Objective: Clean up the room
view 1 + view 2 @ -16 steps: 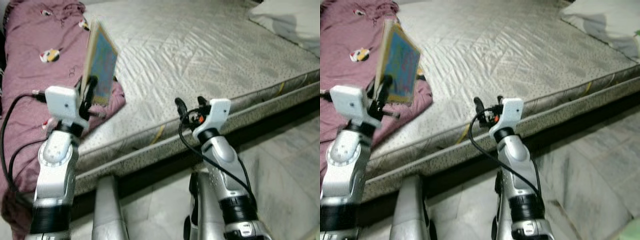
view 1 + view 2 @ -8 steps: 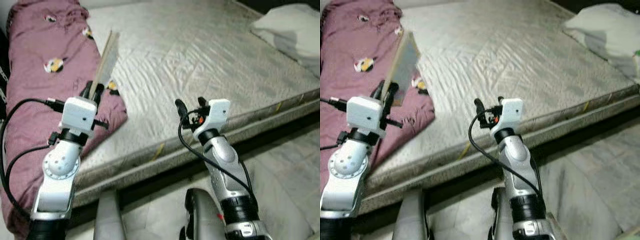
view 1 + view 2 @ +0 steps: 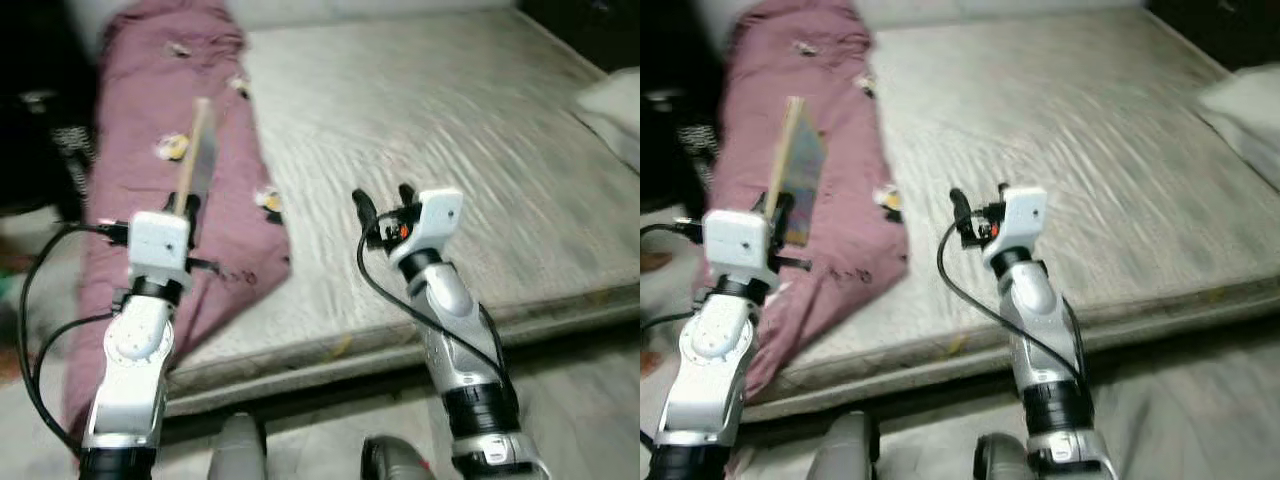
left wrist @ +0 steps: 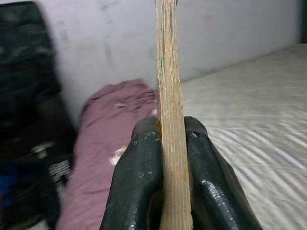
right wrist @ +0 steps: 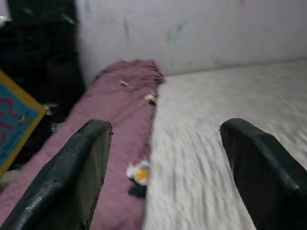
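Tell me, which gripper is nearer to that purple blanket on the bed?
Left. The left gripper, shut on a book, is held up over the purple blanket. The right gripper hangs open over the bare mattress beside it.

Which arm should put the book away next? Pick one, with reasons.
Left. The left gripper is already shut on the book, held upright above the maroon blanket. The right gripper is open and holds nothing, hovering over the mattress, so it would probably need a handover first.
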